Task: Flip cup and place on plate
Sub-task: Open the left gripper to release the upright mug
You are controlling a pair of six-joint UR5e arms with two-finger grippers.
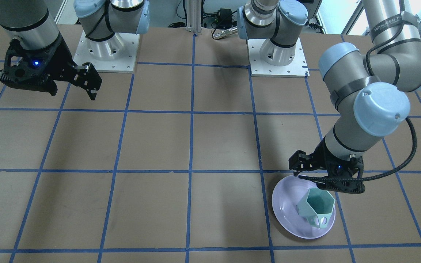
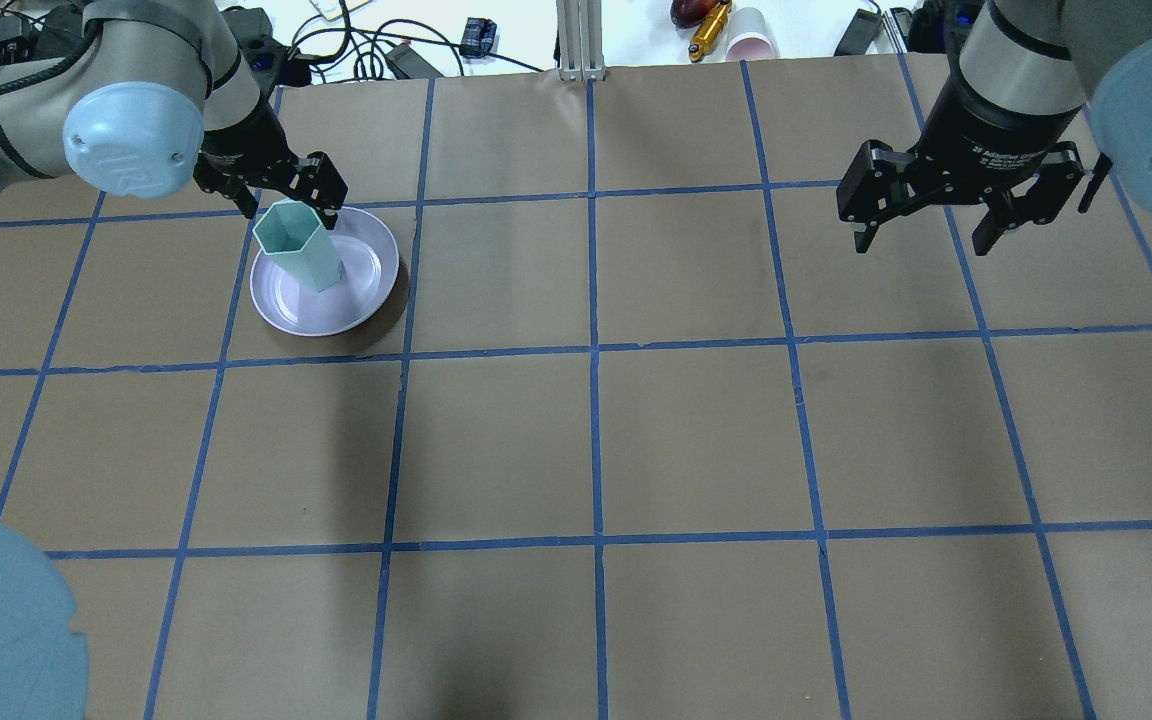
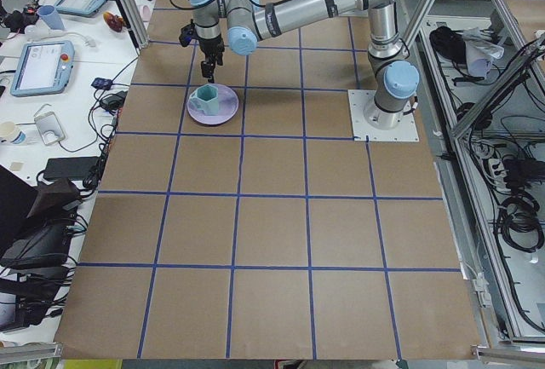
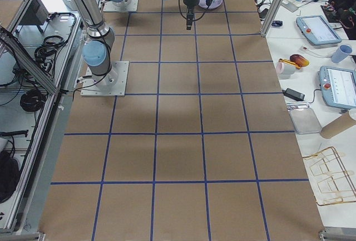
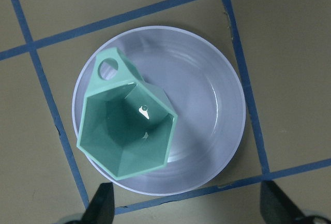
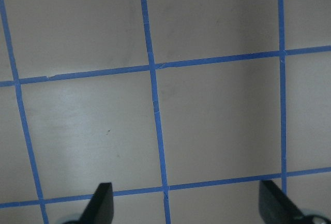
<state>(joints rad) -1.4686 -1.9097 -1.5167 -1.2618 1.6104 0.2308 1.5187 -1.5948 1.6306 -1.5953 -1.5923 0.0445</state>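
Cup [image 5: 126, 131] upright, mouth up, standing off-centre in plate [image 5: 207, 100] | left hand [image 2: 281, 192] spread above cup, holding nothing | right hand [image 2: 924, 238] spread over worktop [image 2: 596, 440], well apart

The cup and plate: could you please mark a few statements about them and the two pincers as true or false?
1. The cup stands on the plate with its opening facing up. True.
2. The left pincer is shut on the cup. False: it is open, with its fingers clear of the cup.
3. The right pincer hangs open over bare table. True.
4. The plate sits on the robot's right side of the table. False: it is on the left side, below the left pincer.
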